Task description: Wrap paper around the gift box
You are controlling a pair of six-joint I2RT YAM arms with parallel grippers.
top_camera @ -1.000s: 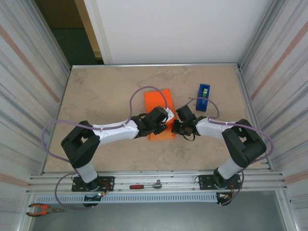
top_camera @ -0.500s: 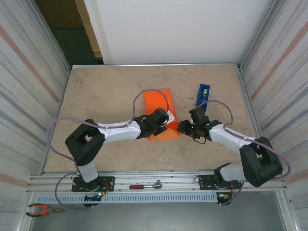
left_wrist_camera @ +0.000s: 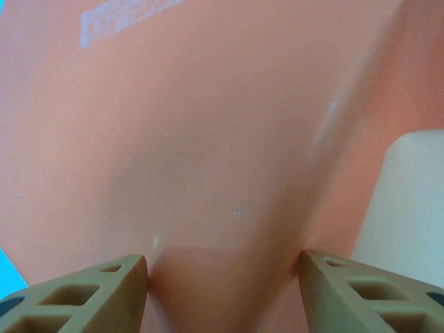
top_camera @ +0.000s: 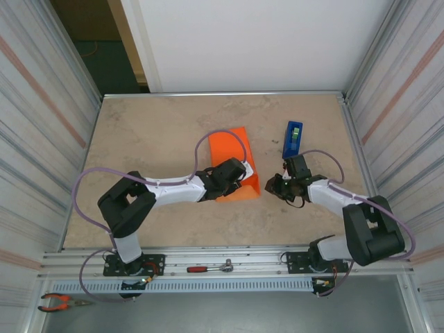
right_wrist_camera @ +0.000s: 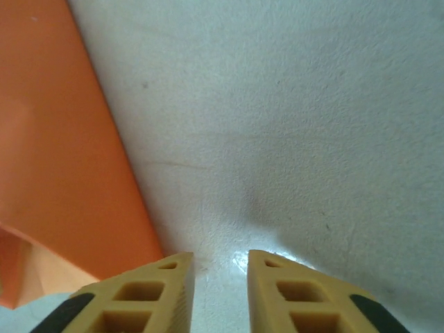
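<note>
The orange paper [top_camera: 232, 152] lies folded into a box-shaped package mid-table; the gift box is hidden inside it. My left gripper [top_camera: 236, 179] is at the package's near end. In the left wrist view its fingertips [left_wrist_camera: 90, 291] straddle the paper [left_wrist_camera: 222, 139], with the left gripper [left_wrist_camera: 222, 277] still open. A strip of clear tape [left_wrist_camera: 125, 17] sits on the paper farther along. My right gripper [top_camera: 275, 186] hovers low over bare tabletop, just right of the package. In its wrist view the right gripper [right_wrist_camera: 220, 267] is narrowly open and empty, with the paper [right_wrist_camera: 62, 139] to its left.
A blue tape dispenser [top_camera: 292, 139] stands behind the right gripper. Corrugated metal walls close in the table's left and right sides. A red-handled tool [top_camera: 208, 268] lies on the front rail and pliers [top_camera: 59, 302] at the bottom left.
My right gripper has drawn back to the right, away from the package's near-right corner, and now has nothing between its jaws. The left gripper stays on the package, which has shifted slightly right.
</note>
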